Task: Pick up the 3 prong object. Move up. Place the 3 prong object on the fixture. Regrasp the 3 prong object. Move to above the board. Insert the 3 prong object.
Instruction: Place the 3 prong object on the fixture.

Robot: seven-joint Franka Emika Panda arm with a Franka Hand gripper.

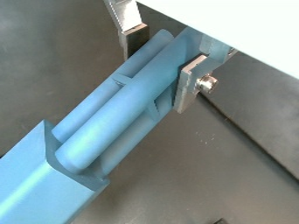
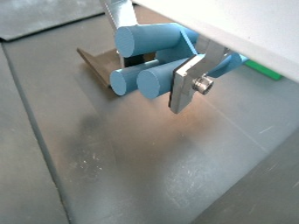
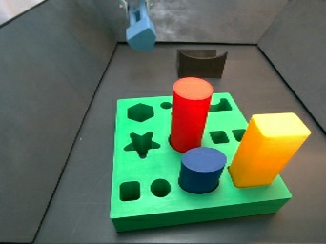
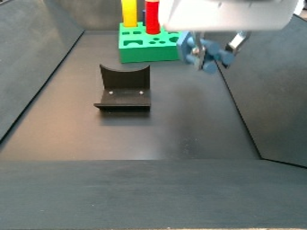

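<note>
Gripper is clamping the 3 prong object between its silver plates, carrying it in the air well clear of the dark floor — judged step: the lift is done and transport toward the fixture is in hand. Next move is likely calling for lowering the piece into the fixture's curved notch with its prongs aligned. Both wrist views are showing the grasp up close, prongs projecting past the fingers; a side view is showing the board with red peg, dark-blue cylinder and yellow block, the fixture behind it.
</note>
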